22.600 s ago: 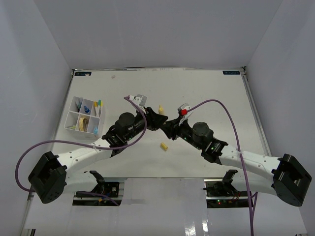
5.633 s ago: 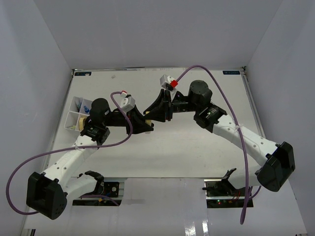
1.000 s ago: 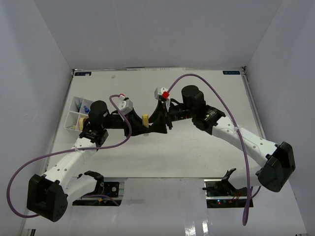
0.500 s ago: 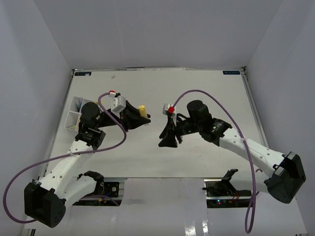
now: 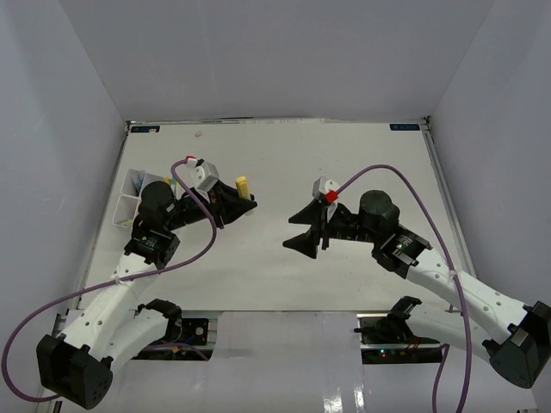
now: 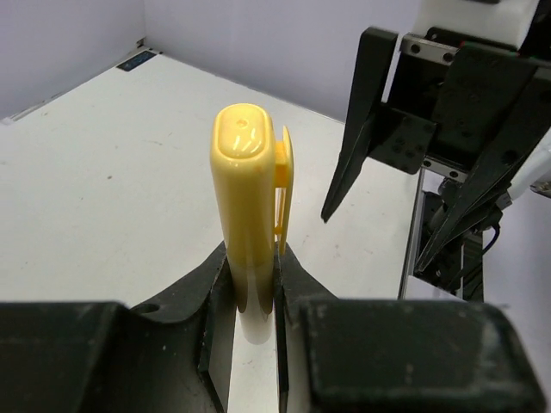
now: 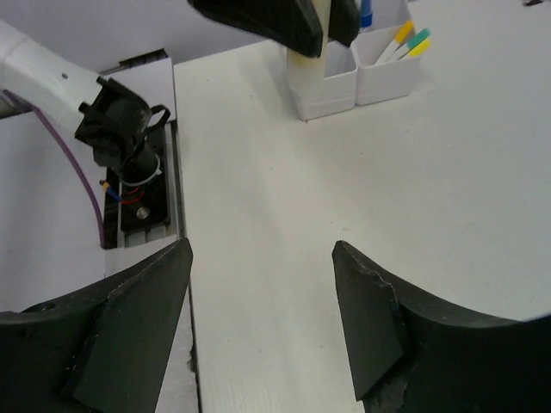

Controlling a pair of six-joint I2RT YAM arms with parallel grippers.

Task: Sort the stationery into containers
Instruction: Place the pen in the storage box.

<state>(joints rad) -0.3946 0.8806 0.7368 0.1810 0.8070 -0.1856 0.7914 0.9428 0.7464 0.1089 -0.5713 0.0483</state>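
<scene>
**Operator:** What does your left hand have?

**Me:** My left gripper point(image 6: 254, 288) is pinched tight on a yellow marker point(image 6: 245, 189). I hold it low, so the rounded cap and its clip stand up clear of my fingers. That is all my left wrist camera gives me. The right wrist camera, looking across, shows the marker's pale lower end poking out beneath those same fingers.

**Operator:** And the right?

**Me:** My right gripper point(image 7: 258, 323) is spread wide with nothing between its fingers, only bare table point(image 7: 284, 215) below. The left wrist camera sees it head-on beyond the marker, fingers apart and well clear of the cap.

**Operator:** Where does the marker sit relative to the tray?

**Me:** From overhead, the white divided tray point(image 5: 127, 209) lies at the table's left side, largely hidden behind my left arm point(image 5: 129, 258). The marker is just right of it, between the tray and my right gripper. I cannot see into the compartments from up there. The right wrist camera can: past my left gripper, two compartments show. One holds pens point(image 7: 405, 39) with yellow and teal caps leaning together, and something blue-topped stands in a compartment behind.
</scene>
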